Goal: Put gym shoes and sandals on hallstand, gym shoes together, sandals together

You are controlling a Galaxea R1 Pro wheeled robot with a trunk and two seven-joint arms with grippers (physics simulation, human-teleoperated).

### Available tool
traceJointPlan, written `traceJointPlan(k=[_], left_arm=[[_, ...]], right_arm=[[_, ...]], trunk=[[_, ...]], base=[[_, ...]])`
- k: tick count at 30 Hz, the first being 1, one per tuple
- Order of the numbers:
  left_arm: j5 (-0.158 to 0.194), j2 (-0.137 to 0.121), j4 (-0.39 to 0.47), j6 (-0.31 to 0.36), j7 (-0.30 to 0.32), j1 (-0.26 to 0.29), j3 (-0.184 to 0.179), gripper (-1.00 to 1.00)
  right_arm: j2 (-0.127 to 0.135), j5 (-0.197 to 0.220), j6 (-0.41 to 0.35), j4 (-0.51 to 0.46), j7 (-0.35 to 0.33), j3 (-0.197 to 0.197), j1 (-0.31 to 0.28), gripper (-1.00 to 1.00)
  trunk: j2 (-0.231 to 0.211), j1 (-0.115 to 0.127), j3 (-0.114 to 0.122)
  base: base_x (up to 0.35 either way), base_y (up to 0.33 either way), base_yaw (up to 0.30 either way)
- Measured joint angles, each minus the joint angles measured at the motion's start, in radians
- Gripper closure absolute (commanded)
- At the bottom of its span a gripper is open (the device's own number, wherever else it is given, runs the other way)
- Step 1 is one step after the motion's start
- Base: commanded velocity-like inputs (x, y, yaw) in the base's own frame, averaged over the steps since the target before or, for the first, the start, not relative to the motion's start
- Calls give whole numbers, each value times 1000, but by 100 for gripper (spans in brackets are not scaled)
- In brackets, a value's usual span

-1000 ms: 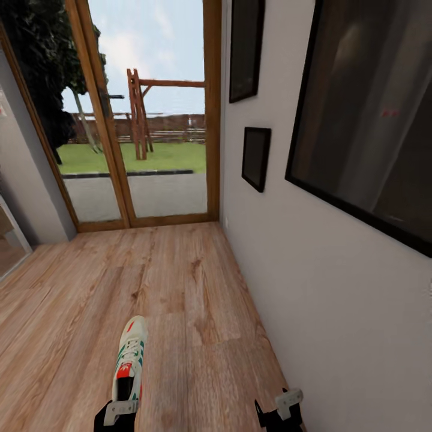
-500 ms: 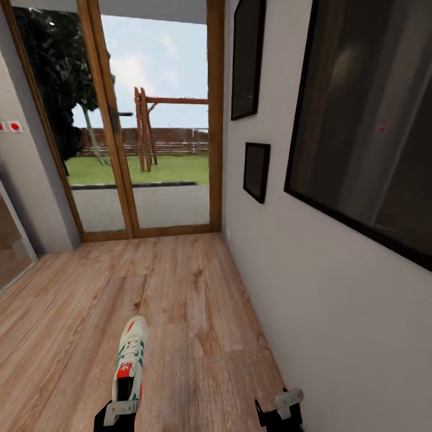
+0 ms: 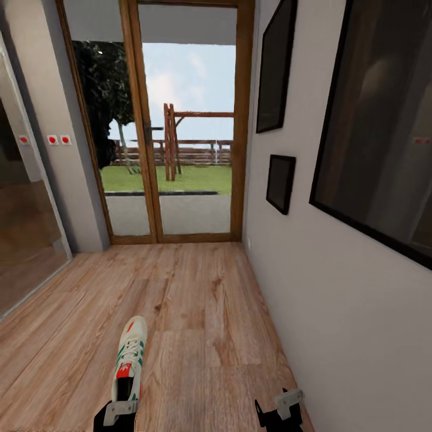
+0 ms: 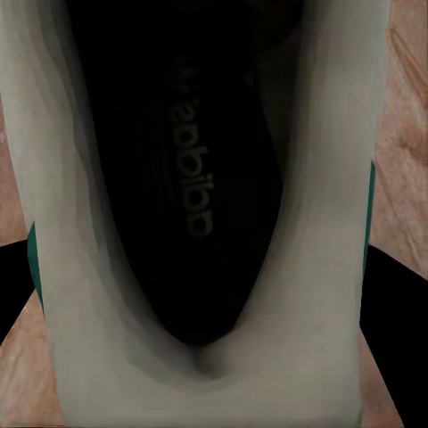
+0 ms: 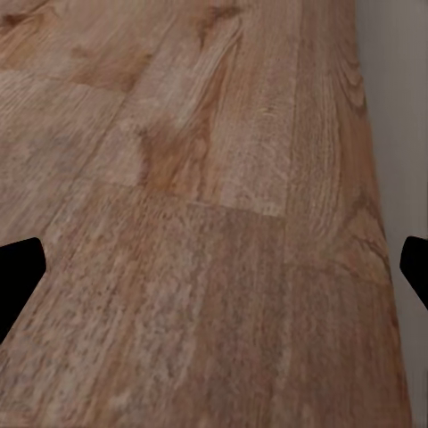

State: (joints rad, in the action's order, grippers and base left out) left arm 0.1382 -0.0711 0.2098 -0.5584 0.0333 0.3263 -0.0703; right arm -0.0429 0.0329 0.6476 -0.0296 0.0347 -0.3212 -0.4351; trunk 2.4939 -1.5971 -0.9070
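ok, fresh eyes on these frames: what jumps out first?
The white gym shoe with green stripes and a red tongue patch, held out by the left pincer above the corridor floor; the left wrist view looks straight into its dark insole. Next, the wood-framed glass door ahead, showing a lawn and swing frame, and the dark framed pictures along the wall on the right. The right pincer hangs open, holding nothing.

Matt wood-grain corridor floor (image 3: 198, 312), smooth white leather-look gym shoe (image 3: 131, 354), glossy glass door (image 3: 186, 120) in wood.
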Motion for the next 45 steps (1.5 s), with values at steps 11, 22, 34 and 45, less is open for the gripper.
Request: traceJointPlan(k=[11, 22, 34, 45], left_arm=[[0, 1, -1, 0, 0, 0, -1, 100], [0, 1, -1, 0, 0, 0, -1, 100], [0, 1, -1, 0, 0, 0, -1, 100], [4, 0, 0, -8, 0, -11, 1, 100]], right_arm=[[2, -1, -1, 1, 1, 0, 0, -100], [2, -1, -2, 1, 3, 0, 0, -100], [2, 0, -3, 1, 3, 0, 0, -100], [2, 0, -3, 1, 3, 0, 0, -100]], trunk=[[-77, 42, 23], [-154, 84, 43], [-154, 84, 28], [-154, 85, 15]], base=[[0, 0, 191], [0, 0, 165], [0, 0, 165], [185, 109, 165]])
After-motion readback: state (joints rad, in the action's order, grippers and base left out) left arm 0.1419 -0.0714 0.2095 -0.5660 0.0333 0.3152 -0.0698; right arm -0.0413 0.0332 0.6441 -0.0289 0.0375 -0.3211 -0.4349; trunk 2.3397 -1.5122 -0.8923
